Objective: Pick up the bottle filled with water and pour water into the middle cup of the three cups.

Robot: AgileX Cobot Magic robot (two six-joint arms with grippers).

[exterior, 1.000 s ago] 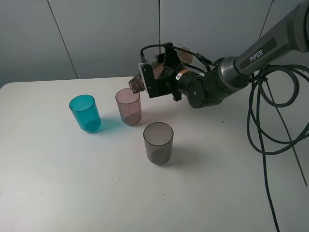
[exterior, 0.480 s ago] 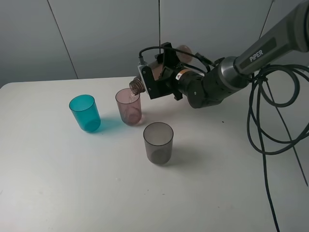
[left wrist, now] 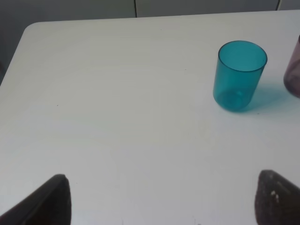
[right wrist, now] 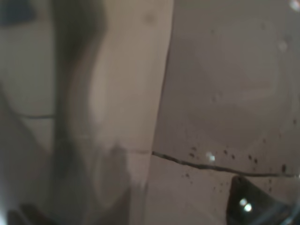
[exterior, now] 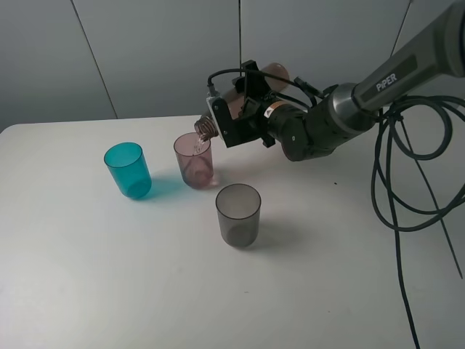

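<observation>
My right gripper (exterior: 234, 109) is shut on the smoky-brown bottle (exterior: 270, 74), tipped on its side with its open neck (exterior: 205, 128) just over the rim of the pinkish-mauve middle cup (exterior: 194, 161). Water runs from the neck into that cup. The teal-blue cup (exterior: 128, 170) stands to its left and the smoky-grey cup (exterior: 237, 214) in front to the right. The right wrist view is filled by the blurred bottle wall (right wrist: 150, 112). The left wrist view shows the teal cup (left wrist: 239, 75), the mauve cup's edge (left wrist: 293, 70), and my left gripper (left wrist: 161, 199) open, with both fingertips apart over bare table.
The white table (exterior: 109, 276) carries only the three cups. The right arm's black cables (exterior: 407, 182) hang in loops at the right side. A grey wall stands behind the table's far edge.
The bottle's base has risen a little, tilting it more steeply over the mauve cup. The cups have not moved.
</observation>
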